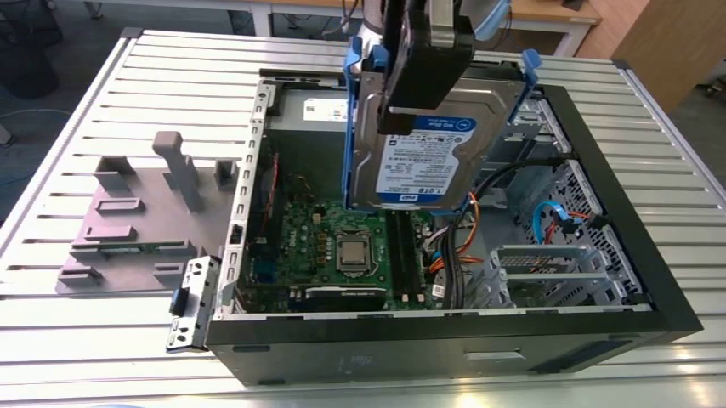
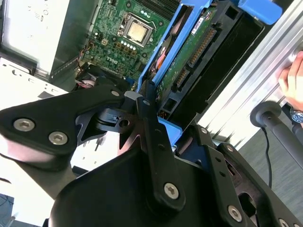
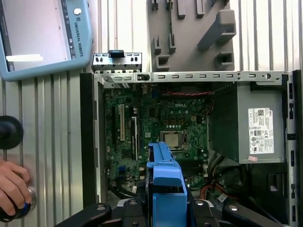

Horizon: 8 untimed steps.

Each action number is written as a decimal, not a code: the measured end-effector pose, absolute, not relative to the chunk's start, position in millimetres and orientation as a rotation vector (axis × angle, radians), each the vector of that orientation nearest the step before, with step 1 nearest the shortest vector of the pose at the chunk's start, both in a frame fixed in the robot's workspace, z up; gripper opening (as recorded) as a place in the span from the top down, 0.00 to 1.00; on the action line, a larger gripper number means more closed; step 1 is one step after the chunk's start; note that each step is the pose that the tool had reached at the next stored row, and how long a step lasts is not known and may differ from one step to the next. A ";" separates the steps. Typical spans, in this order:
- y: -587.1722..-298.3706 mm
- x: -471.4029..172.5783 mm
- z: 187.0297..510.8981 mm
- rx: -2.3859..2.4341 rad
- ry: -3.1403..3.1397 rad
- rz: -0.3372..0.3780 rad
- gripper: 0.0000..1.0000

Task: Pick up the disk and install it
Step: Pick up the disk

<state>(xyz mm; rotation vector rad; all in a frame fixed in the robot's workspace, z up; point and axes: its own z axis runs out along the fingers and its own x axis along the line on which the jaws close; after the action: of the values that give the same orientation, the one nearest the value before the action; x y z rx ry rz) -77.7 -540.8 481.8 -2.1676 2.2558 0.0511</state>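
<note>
The disk (image 1: 426, 161), silver with a blue-and-white label and blue rails, hangs upright above the open computer case (image 1: 454, 340), its lower edge over the motherboard (image 1: 340, 246). My gripper (image 1: 422, 102) is shut on the disk's upper end. The second wrist view shows the disk's green circuit side (image 2: 187, 61) running away from a black finger (image 2: 147, 106), with the processor socket (image 2: 135, 30) below. In the first wrist view the disk's blue rail (image 3: 165, 182) sticks out from the gripper (image 3: 163, 213) over the board.
A grey power-supply box (image 3: 258, 127) fills one end of the case. A grey moulded fixture (image 1: 136, 221) lies on the slatted table at the exterior view's left. A person's hand (image 3: 12, 182) is near a black knob beside a teach pendant (image 3: 42, 38). Cables (image 1: 545, 212) crowd the drive-bay end.
</note>
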 end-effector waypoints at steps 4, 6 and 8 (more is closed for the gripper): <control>-542.3 -75.8 481.3 -2.167 2.256 0.051 0.64; -542.9 -74.8 481.1 -2.168 2.256 0.051 0.64; -543.4 -73.9 480.9 -2.168 2.256 0.051 0.64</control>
<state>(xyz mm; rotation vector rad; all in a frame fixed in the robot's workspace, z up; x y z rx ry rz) -73.9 -543.4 480.9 -2.1676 2.2558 0.0511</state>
